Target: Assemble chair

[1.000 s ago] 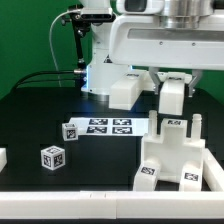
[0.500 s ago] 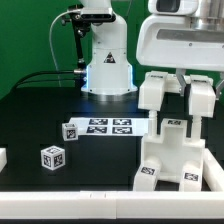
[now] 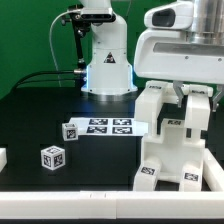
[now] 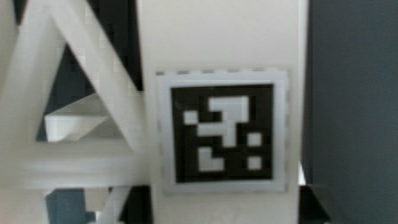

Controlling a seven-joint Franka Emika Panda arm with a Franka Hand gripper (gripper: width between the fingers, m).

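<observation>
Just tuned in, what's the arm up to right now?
The arm's two-finger gripper appears closed on a chunky matte-white chair piece, holding it right above the partly built white plastic chair body at the exterior view's right. Whether they touch I cannot tell. A small tagged white block lies loose near the marker board.

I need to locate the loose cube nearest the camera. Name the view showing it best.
Exterior view: the cube sits whole on the black table, tag visible, at that view's left. The wrist view shows only a tagged chair part close up, no cube.
</observation>
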